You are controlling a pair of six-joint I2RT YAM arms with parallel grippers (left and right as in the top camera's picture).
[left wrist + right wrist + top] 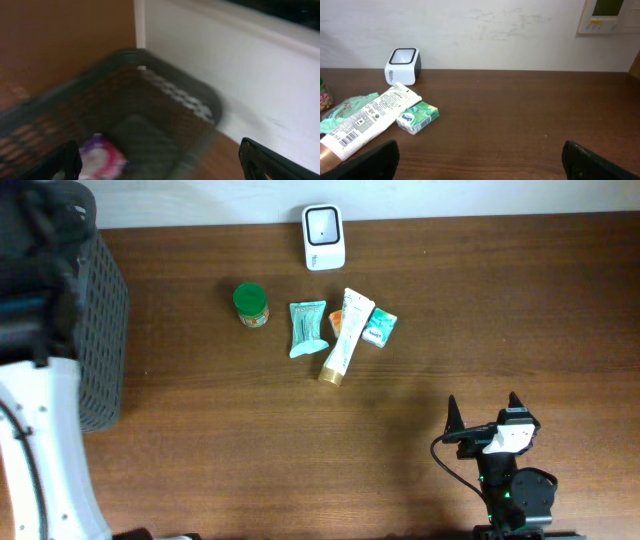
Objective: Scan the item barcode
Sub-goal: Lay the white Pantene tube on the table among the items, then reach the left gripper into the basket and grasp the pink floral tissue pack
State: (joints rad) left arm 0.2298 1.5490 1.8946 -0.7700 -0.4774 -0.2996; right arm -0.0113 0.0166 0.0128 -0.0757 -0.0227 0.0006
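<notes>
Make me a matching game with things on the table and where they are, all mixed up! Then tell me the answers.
Things:
1. white box-shaped scanner
2. small green-lidded jar
3. white squeeze tube with gold cap
4. dark mesh plastic basket

Places:
A. at the table's left end
B. lying between the teal plastic pouch and the small green-and-white box
C. at the back edge, by the wall
D. standing left of the teal plastic pouch

Pairs: 1-C, 2-D, 3-B, 4-A.

Pretty blurry shot tbh. The left gripper [165, 162] is spread wide above a dark mesh basket [200, 95], and a purple-and-white packet [102, 155] is lying in the bottom of it. White wall [250, 70] right behind the basket.
</notes>
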